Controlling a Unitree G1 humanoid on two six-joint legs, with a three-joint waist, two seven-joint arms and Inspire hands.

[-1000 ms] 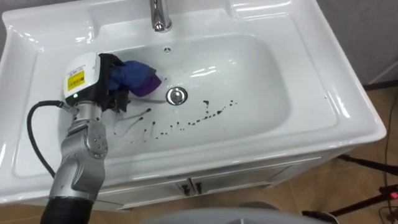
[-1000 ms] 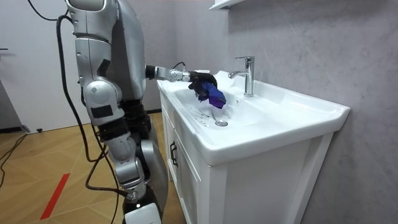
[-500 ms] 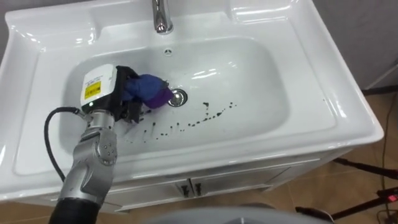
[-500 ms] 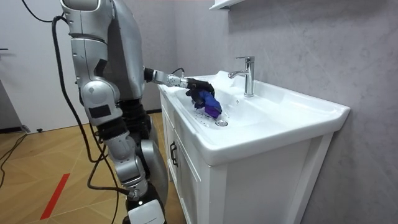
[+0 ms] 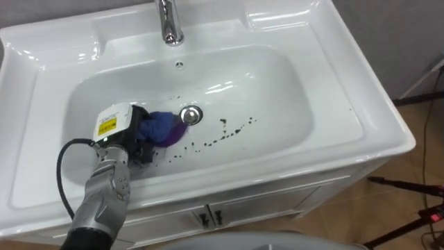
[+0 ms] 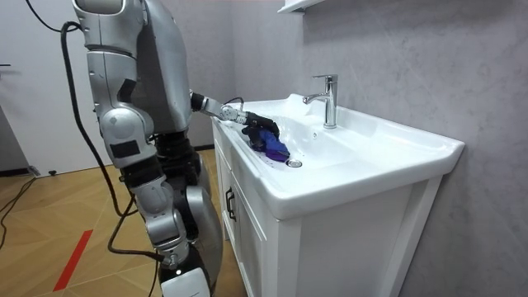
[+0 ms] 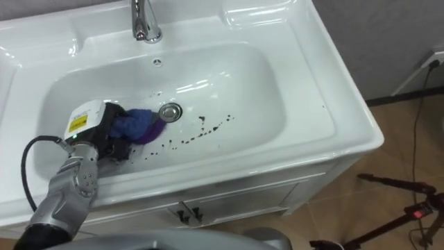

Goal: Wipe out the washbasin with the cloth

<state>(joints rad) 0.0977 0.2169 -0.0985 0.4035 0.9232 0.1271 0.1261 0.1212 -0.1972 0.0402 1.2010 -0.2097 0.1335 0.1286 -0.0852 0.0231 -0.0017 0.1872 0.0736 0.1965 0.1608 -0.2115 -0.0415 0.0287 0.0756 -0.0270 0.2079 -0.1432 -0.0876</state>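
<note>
- Since one second ago my left hand (image 5: 134,139) has come down from above the bowl into the basin (image 5: 291,83). It has brought the cloth (image 5: 164,129) with it to the bottom.
- My fingers are curled round the cloth and keep it clamped. The blue and purple bundle sticks out of my hand to the right and presses on the white bottom.
- Just beside the cloth, on the side away from my hand, is the metal drain (image 5: 190,114). The cloth's edge touches it or nearly so; I cannot tell which.
- Further to the right of my hand, a row of small dark spots (image 5: 223,133) runs over the bottom, past the drain.
- Beyond my hand, on the far rim, stands the tap (image 5: 168,26).
- In the room view I stand close at the front of the white cabinet (image 6: 330,247), my left arm reaching over its edge.
</note>
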